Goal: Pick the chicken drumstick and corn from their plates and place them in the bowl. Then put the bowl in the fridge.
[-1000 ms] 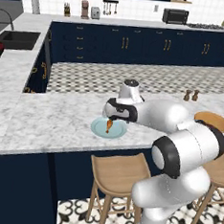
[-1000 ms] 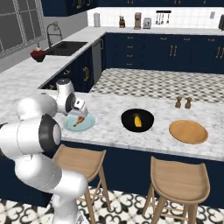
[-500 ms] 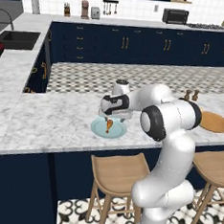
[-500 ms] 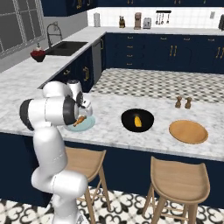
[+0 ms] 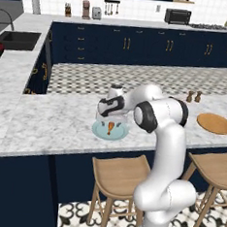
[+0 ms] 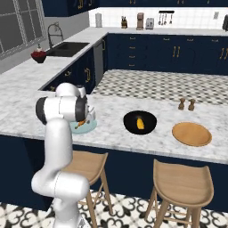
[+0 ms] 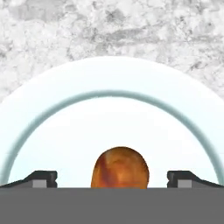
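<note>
The chicken drumstick (image 7: 120, 168) lies on the pale blue plate (image 7: 118, 118), with its rounded end between my fingertips (image 7: 41, 178). My gripper (image 5: 110, 119) hangs open just above that plate (image 5: 98, 131), pointing down at the drumstick (image 5: 109, 129). To the right stands the black bowl (image 6: 129, 119) with the yellow corn (image 6: 140, 124) lying inside it. Further right, the wood-coloured plate (image 6: 192, 133) is bare. From the right side, the drumstick (image 6: 81, 124) and blue plate (image 6: 91, 128) peek out beside the arm. The fridge is out of view.
Salt and pepper shakers (image 6: 186, 104) stand behind the wooden plate. Two wooden stools (image 6: 181, 178) sit under the counter's front edge. A sink (image 6: 67, 48) with a red bowl (image 6: 38, 55) lies far left on the side counter.
The arm's elbow has swung up and stands upright behind the hand. The hand has stayed over the blue plate and come closer to the drumstick. The jaws stay open.
</note>
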